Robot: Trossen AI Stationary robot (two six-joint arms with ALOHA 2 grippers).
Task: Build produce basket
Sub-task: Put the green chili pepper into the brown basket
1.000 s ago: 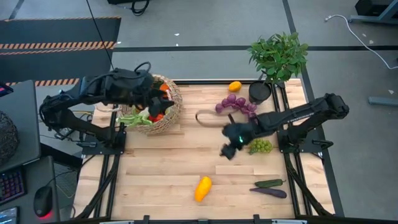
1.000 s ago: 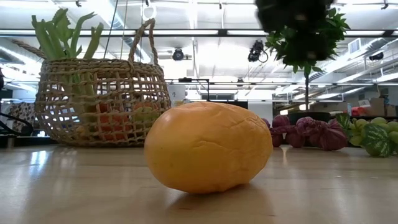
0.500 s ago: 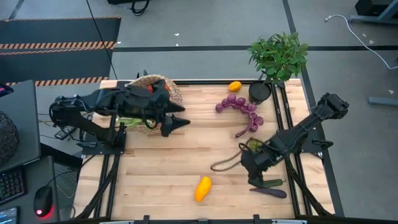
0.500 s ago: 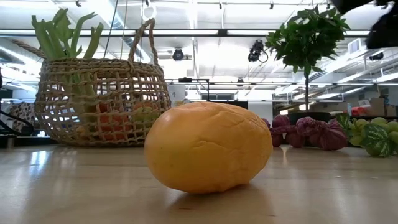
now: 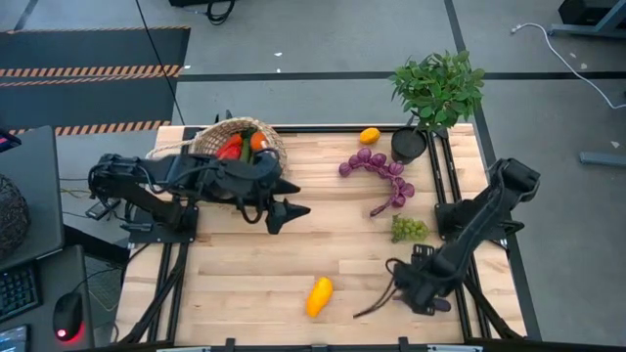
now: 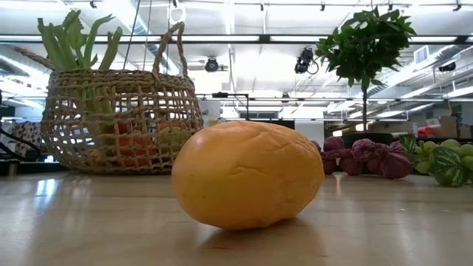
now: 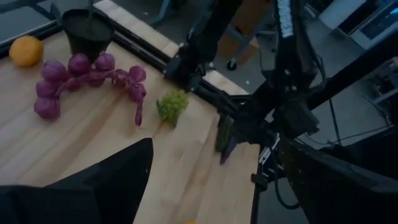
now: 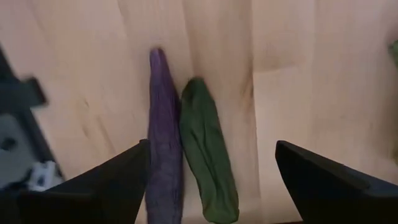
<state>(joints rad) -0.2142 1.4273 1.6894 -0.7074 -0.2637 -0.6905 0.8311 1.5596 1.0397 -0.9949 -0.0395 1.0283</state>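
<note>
**Right tool over the eggplant and cucumber**

We see the basket [image 5: 240, 147] at the far left of the bench [image 5: 323, 249], already holding a red pepper [image 5: 229, 148], something orange and green stalks. Our left tool [image 5: 279, 202] hangs just beside it, toward the bench's middle, fingers apart and empty. Our right tool [image 8: 211, 171] is down at the near right corner, fingers spread wide, directly above the purple eggplant [image 8: 163, 137] and the green cucumber [image 8: 205, 149], which lie touching side by side; it grips neither. Purple onions [image 5: 377, 171], green grapes [image 5: 410, 229] and an orange [image 5: 369, 136] lie on the right half. A yellow fruit [image 5: 319, 295] sits near the front edge.
</note>
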